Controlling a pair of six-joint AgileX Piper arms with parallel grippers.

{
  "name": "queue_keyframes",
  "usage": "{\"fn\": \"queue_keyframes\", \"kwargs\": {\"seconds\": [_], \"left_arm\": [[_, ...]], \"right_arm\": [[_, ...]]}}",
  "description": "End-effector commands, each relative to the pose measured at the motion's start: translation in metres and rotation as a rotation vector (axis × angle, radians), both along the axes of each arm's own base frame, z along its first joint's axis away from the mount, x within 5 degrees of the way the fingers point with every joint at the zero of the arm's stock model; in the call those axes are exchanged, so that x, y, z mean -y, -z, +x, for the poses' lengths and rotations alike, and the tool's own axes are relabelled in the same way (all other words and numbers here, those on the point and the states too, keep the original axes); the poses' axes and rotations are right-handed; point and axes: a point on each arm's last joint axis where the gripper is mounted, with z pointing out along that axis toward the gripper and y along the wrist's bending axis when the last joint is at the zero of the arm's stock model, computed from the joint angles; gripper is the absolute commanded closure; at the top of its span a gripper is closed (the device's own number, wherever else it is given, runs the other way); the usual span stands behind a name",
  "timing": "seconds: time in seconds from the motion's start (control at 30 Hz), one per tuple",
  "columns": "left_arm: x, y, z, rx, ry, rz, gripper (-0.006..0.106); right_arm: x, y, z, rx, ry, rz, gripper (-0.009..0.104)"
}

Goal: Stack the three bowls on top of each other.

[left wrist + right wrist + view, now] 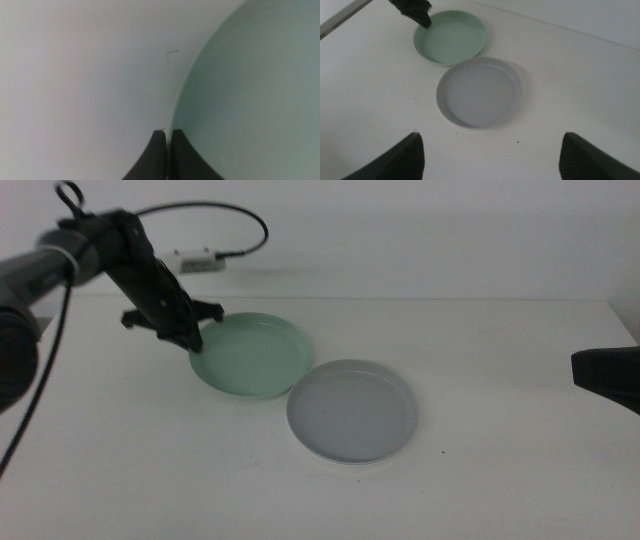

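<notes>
The mint green bowl point(252, 355) lies left of the table's middle; it also shows in the left wrist view point(255, 95) and the right wrist view point(451, 37). My left gripper point(193, 338) is at its far left rim, jaws pinched on the rim point(167, 132). The grey bowl point(352, 410) lies right of and nearer than the green one, their rims almost touching. A thin white rim point(340, 463) shows under the grey bowl, so it seems to sit in the white bowl. My right gripper point(605, 375) waits open at the right edge, jaws wide apart point(491, 135).
A small white box point(195, 263) with a black cable point(245, 220) is mounted on my left arm. The table's back edge point(450, 300) runs behind the bowls.
</notes>
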Motion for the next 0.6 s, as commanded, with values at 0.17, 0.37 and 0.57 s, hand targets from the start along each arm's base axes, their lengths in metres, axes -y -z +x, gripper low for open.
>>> {"fn": "queue_keyframes", "kwargs": {"seconds": [0.17, 0.37, 0.57], "left_arm": [[-0.014, -0.163, -0.050, 0.286, -0.064, -0.016, 0.102], [0.042, -0.166, -0.113, 0.343, 0.016, -0.113, 0.102], [0.096, -0.105, -0.135, 0.290, 0.065, -0.125, 0.102]], "right_arm": [[0.001, 0.001, 0.000, 0.007, 0.003, -0.002, 0.003], [0.001, 0.001, 0.000, 0.007, 0.003, -0.002, 0.003], [0.001, 0.001, 0.000, 0.007, 0.003, -0.002, 0.003]]}}
